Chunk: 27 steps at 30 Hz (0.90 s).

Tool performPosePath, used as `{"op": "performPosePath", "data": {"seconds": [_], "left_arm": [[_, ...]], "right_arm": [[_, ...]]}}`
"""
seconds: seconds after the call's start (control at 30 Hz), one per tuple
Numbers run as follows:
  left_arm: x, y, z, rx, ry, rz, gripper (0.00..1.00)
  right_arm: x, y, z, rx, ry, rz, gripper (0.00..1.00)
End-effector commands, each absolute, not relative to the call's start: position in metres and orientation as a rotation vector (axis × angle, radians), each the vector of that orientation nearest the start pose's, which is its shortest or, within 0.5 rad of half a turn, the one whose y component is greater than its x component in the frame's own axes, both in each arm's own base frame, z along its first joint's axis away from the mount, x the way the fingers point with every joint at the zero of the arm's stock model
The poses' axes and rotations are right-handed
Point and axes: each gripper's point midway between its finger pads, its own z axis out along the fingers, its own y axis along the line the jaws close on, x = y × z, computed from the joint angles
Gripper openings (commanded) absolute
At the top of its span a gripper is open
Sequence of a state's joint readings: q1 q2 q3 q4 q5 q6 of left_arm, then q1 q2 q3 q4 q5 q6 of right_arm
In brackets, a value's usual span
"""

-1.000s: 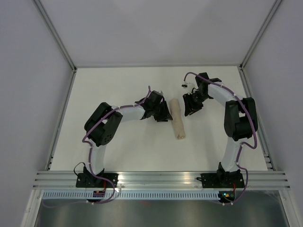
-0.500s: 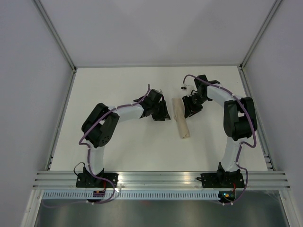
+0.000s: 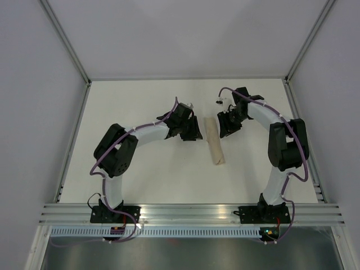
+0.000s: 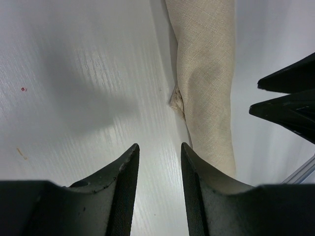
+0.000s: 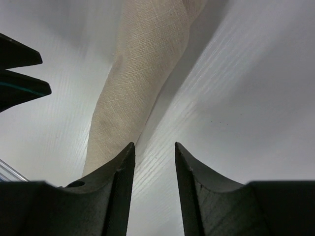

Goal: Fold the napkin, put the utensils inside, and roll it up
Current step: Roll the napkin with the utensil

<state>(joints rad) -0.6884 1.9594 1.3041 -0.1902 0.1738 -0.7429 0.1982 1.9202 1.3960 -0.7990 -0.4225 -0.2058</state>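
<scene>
The tan napkin (image 3: 214,140) lies rolled into a narrow tube on the white table, between my two grippers. It shows in the left wrist view (image 4: 206,73) and in the right wrist view (image 5: 138,78). No utensils show in any view. My left gripper (image 3: 195,130) is open and empty just left of the roll; it appears in its wrist view (image 4: 158,146) over bare table. My right gripper (image 3: 224,128) is open and empty just right of the roll's far end; it appears in its wrist view (image 5: 153,144) over bare table.
Grey walls and metal rails (image 3: 73,135) enclose the white table (image 3: 146,169). Both arm bases sit on the aluminium rail (image 3: 191,214) at the near edge.
The roll's near end has swung slightly to the right. Both grippers stay close on either side of it, shifted only a little.
</scene>
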Motion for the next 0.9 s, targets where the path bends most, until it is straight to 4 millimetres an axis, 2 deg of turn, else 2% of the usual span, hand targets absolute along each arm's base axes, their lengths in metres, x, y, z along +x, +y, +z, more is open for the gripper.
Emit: {"op": "performPosePath", "data": {"seconds": [0.0,0.03,0.07,0.13,0.17,0.2,0.23,0.27,0.3,0.37,0.4,0.43,0.47,0.5,0.53,0.57,0.6,0.63,0.67,0.87], "left_arm": [[0.345,-0.355,0.11,0.11,2.452,-0.865,0.46],[0.345,-0.352,0.118,0.123,2.431,-0.858,0.46],[0.344,-0.345,0.135,0.152,2.378,-0.84,0.47],[0.338,-0.332,0.143,0.172,2.353,-0.8,0.49],[0.336,-0.325,0.167,0.18,2.293,-0.8,0.5],[0.333,-0.319,0.173,0.208,2.27,-0.78,0.5],[0.327,-0.312,0.177,0.22,2.258,-0.767,0.52],[0.324,-0.302,0.198,0.235,2.196,-0.751,0.54],[0.321,-0.294,0.206,0.235,2.174,-0.733,0.56],[0.313,-0.28,0.212,0.249,2.152,-0.684,0.58],[0.306,-0.273,0.23,0.253,2.105,-0.697,0.6],[0.301,-0.268,0.23,0.259,2.104,-0.691,0.71],[0.3,-0.259,0.232,0.255,2.094,-0.649,0.73],[0.296,-0.253,0.241,0.253,2.071,-0.644,0.85],[0.292,-0.248,0.239,0.256,2.072,-0.633,0.86],[0.29,-0.244,0.24,0.259,2.065,-0.62,0.87],[0.288,-0.241,0.241,0.26,2.058,-0.617,0.93],[0.283,-0.237,0.244,0.26,2.046,-0.617,0.94],[0.283,-0.233,0.242,0.259,2.049,-0.597,0.94],[0.276,-0.225,0.252,0.264,2.017,-0.59,0.95]], "right_arm": [[0.37,0.134,0.099,-0.613,2.601,0.552,0.45],[0.373,0.133,0.109,-0.606,2.571,0.565,0.47],[0.375,0.122,0.118,-0.583,2.552,0.556,0.48],[0.379,0.11,0.15,-0.558,2.465,0.533,0.5],[0.384,0.094,0.16,-0.52,2.435,0.509,0.54],[0.382,0.087,0.184,-0.512,2.37,0.486,0.59],[0.383,0.073,0.196,-0.48,2.337,0.469,0.62],[0.384,0.06,0.207,-0.454,2.307,0.438,0.65],[0.38,0.053,0.227,-0.447,2.255,0.409,0.75],[0.375,0.037,0.242,-0.409,2.215,0.373,0.87],[0.368,0.034,0.258,-0.405,2.173,0.352,0.98],[0.364,0.032,0.26,-0.397,2.163,0.346,0.98],[0.357,0.026,0.273,-0.385,2.125,0.319,0.98],[0.354,0.024,0.276,-0.37,2.117,0.308,0.98],[0.35,0.021,0.273,-0.355,2.117,0.299,0.98],[0.346,0.019,0.281,-0.343,2.088,0.278,0.98],[0.344,0.018,0.281,-0.334,2.085,0.271,0.98],[0.342,0.016,0.277,-0.317,2.091,0.27,0.98],[0.34,0.015,0.281,-0.314,2.072,0.259,0.98],[0.339,0.014,0.273,-0.281,2.08,0.277,0.98]]}}
